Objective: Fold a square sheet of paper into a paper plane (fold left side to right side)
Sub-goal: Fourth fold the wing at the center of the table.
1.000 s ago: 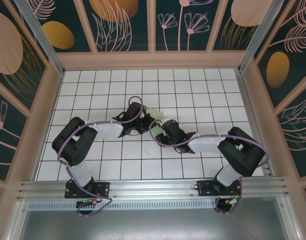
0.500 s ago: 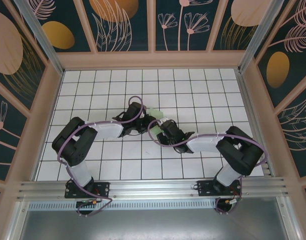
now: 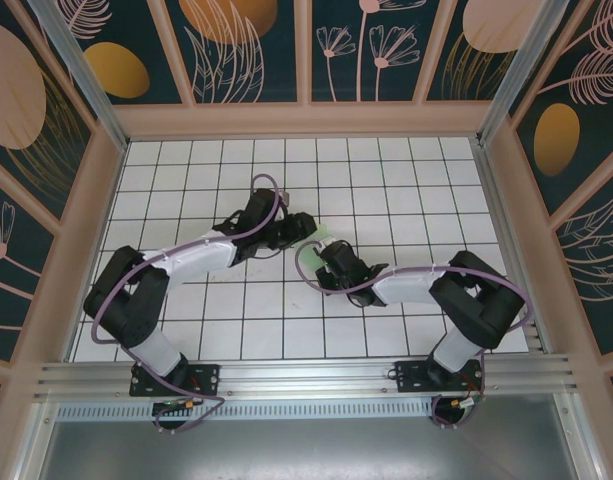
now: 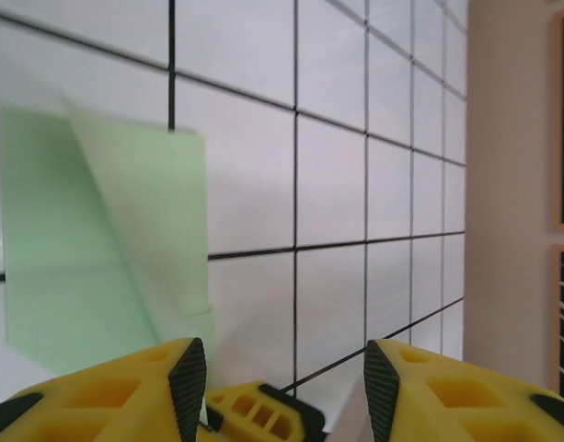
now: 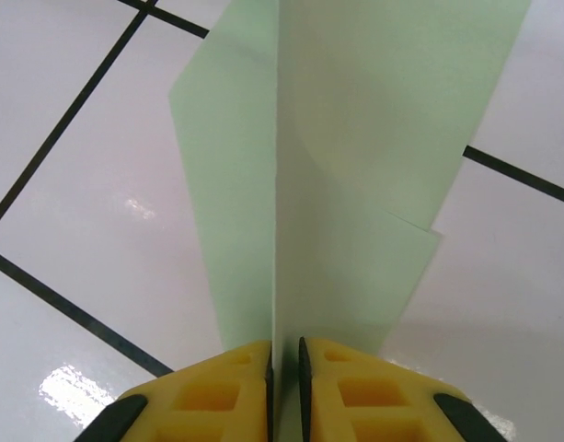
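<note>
- Paper plane lies near the middle of the tabletop, between the two hands; it is part folded, with flat panels on the tiles and a centre ridge standing upright
- Right hand is closed almost fully, its fingers pinching the near end of that ridge
- Judged reason: gripping the ridge keeps the creases stacked and stops the thin paper sliding on the glossy tiles
- Left hand is roughly half open with nothing between its fingers, raised well above the table at the paper's upper-left side
- Judged: it has no hold and is free to press or take a flap
- Left wrist view shows a slanted crease and a narrow flap over a flat panel, which fits dart folds; the task looks well along, not confirmed finished
- Hidden: in the top view the hands and purple cables cover most of the paper, leaving a small green patch
- Far end of the paper is cut off at the top of the right wrist view; nose shape cannot be told
- Yellow-and-black part low between the left fingers: unclear, possibly the other hand
- Cannot tell whether the left finger touches the paper
</note>
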Motion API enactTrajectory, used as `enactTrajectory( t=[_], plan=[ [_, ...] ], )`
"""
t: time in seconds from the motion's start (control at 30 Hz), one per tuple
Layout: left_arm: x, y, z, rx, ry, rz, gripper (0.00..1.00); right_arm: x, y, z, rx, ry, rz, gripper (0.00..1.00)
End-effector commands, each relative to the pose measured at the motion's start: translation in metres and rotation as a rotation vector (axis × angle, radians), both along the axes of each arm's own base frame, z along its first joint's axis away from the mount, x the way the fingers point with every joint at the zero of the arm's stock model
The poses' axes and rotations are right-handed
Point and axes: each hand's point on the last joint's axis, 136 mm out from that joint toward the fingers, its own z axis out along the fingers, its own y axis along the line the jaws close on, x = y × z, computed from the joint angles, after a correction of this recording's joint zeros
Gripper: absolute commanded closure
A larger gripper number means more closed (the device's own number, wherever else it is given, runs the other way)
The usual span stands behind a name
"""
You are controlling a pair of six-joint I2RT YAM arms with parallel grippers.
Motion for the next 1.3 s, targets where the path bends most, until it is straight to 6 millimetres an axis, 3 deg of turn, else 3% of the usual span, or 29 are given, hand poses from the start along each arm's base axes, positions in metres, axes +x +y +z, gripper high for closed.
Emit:
enactTrajectory(
  t=[0.0,0.13,0.27,0.57,0.83,0.87,1.27],
  plan=[
    [0.011,0.021,0.015,0.016,-0.036,0.028,0.48,0.0,0.007,0.001,0.016,0.013,0.026,0.84],
    [0.012,0.046,0.011,0.029,-0.039,0.066,0.47,-0.001,0.009,0.004,0.048,0.032,0.037,0.84],
    [0.006,0.049,0.012,0.034,-0.063,0.039,0.47,-0.001,0.011,0.012,0.128,0.07,0.043,0.85],
    [-0.015,0.026,-0.024,-0.046,0.018,-0.068,0.58,-0.004,0.005,0.021,0.32,0.184,0.043,0.86],
    [-0.022,-0.013,-0.035,-0.072,0.046,-0.165,0.59,-0.005,-0.001,0.016,0.37,0.233,0.039,0.86],
    [-0.022,-0.016,-0.044,-0.062,0.067,-0.168,0.59,-0.005,0.0,0.016,0.373,0.237,0.042,0.86],
    [-0.023,-0.027,-0.053,-0.063,0.083,-0.185,0.59,-0.005,0.002,0.004,0.362,0.27,0.046,0.87]
  ],
)
